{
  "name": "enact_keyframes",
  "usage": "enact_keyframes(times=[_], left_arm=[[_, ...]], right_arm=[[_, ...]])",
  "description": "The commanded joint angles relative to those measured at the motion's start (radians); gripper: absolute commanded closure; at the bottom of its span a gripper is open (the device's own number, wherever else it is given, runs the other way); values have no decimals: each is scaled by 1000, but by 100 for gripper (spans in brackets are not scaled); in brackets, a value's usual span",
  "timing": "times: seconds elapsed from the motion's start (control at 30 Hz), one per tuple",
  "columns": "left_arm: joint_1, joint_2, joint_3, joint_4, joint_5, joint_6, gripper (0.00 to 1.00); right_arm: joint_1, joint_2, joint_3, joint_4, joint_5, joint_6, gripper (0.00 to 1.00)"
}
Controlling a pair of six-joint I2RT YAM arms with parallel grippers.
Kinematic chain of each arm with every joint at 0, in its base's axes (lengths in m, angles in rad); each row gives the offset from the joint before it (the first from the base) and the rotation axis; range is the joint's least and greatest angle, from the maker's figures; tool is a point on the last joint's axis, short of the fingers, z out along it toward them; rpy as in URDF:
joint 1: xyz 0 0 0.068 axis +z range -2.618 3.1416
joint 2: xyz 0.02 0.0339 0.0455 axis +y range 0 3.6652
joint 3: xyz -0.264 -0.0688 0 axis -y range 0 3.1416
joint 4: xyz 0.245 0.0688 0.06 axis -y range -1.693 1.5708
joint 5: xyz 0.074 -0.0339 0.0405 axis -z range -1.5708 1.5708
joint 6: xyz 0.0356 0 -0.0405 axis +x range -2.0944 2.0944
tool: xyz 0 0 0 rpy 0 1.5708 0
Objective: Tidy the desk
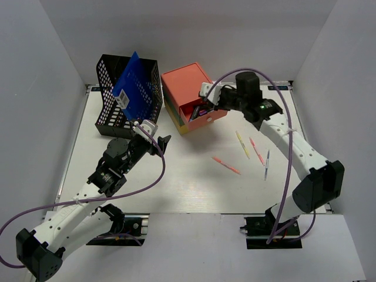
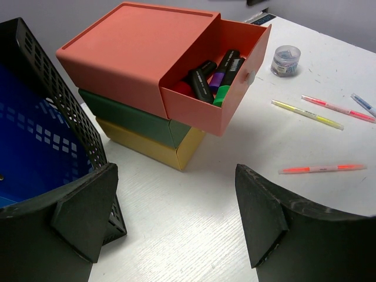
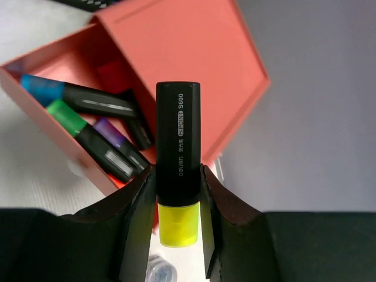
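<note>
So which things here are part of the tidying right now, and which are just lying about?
In the job: highlighter, clamped in the right end effector at the open drawer; markers already inside; loose pens on the desk, probably next.
Lying about: mesh tray with blue folder; small clear jar; open left end effector.

White desk point(image 1: 188, 191) — drawer box point(image 1: 185, 88), black mesh tray point(image 1: 106, 111), four thin pens point(image 1: 226, 165), clip jar point(image 2: 286, 60)
</note>
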Motion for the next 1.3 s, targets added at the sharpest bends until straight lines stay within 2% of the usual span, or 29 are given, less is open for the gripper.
enact_keyframes(times=[0.0,0.33,0.47,0.6,0.7,0.77,0.8,0.83,0.87,0.9,0.93,0.97,1.03,1.13,1.17,1.27], left_arm=[[-4,-10,2,12,-6,2,10],[-4,-4,4,11,-1,5,10],[-4,-7,4,12,-3,5,10],[-4,-5,1,11,0,5,9],[-4,-1,2,12,9,4,11],[-4,2,2,11,17,4,22],[-4,4,4,11,50,-2,30],[-4,15,7,11,84,-4,41],[-4,15,10,11,107,-7,65],[-4,33,15,11,132,-18,76],[-4,57,19,18,149,-30,84],[-4,76,24,26,176,-62,94],[-4,123,47,20,218,-84,97],[-13,254,154,-43,353,-130,96],[-14,330,220,-67,412,-128,96],[-26,442,326,-155,472,-187,95]], right_arm=[[38,31,3,-13,24,-145,86],[110,95,2,-4,99,-212,63],[124,106,-6,-1,104,-205,44],[129,100,-12,18,115,-173,44],[124,78,-15,57,122,-109,48],[120,49,-17,112,144,-33,58],[117,34,-18,137,190,70,65],[107,2,-39,169,220,135,85],[103,-21,-59,244,289,206,100],[98,-46,-88,289,353,281,100],[74,-98,-137,309,383,423,100],[62,-119,-151,280,360,482,100],[16,-170,-171,208,307,644,100],[-52,-237,-242,96,160,801,100],[-96,-259,-318,94,76,826,100],[-168,-345,-488,149,-85,904,100]])
